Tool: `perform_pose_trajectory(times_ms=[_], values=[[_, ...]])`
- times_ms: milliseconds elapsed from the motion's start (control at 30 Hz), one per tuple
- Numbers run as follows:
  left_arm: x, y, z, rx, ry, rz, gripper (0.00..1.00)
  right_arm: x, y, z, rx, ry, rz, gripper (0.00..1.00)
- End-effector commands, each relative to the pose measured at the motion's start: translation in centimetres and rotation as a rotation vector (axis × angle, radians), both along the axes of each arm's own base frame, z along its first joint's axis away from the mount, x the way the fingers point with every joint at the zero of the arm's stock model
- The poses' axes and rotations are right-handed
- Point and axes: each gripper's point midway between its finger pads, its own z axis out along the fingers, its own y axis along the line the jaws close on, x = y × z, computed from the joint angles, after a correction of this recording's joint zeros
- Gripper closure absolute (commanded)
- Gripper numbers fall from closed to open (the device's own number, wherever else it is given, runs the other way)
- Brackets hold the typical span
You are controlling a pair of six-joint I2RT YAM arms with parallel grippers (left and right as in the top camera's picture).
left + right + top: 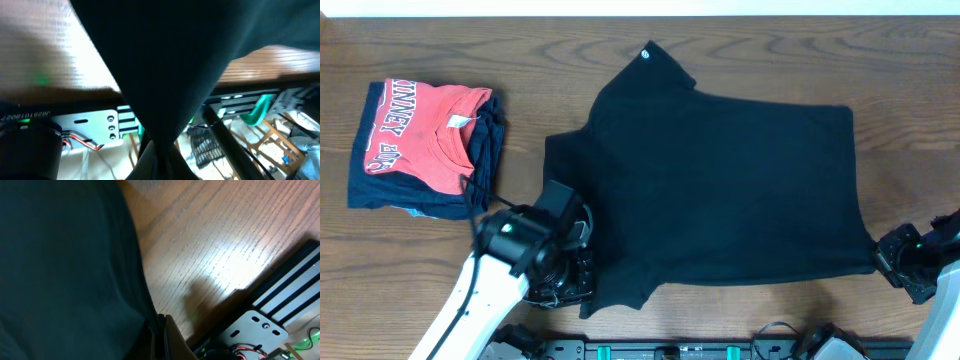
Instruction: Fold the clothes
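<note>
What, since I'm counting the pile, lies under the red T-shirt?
Folded navy garments lie beneath the red T-shirt and show past its edges. The shirt covers the rest of them, so the number of layers cannot be seen.

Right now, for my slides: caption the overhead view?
Left gripper and right gripper hold the spread black T-shirt by its near edge.

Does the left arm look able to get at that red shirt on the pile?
Likely yes for the path: only table lies between the left hand and the red T-shirt. But the hand looks shut on the black T-shirt, so it would have to let go first.
</note>
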Motion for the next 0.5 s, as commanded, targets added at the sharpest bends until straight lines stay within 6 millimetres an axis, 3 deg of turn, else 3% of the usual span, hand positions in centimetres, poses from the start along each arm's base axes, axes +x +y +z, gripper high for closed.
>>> perform_pose_trajectory(times_ms=[0,200,467], values=[[1.1,0.1,1.2,-0.001,-0.093,-0.016,0.94,0.1,-0.6,0.5,-0.032,-0.013,0.011,0.99],[5.1,-1.6,1.1,-0.050,-0.230,-0.030,0.94,1.7,-1.9,-0.4,-0.046,-0.034,-0.004,0.99],[10.7,-3.8,-0.4,-0.072,-0.363,-0.081,0.94,5.0,-3.3,-3.3,0.029,-0.042,-0.045,0.99]])
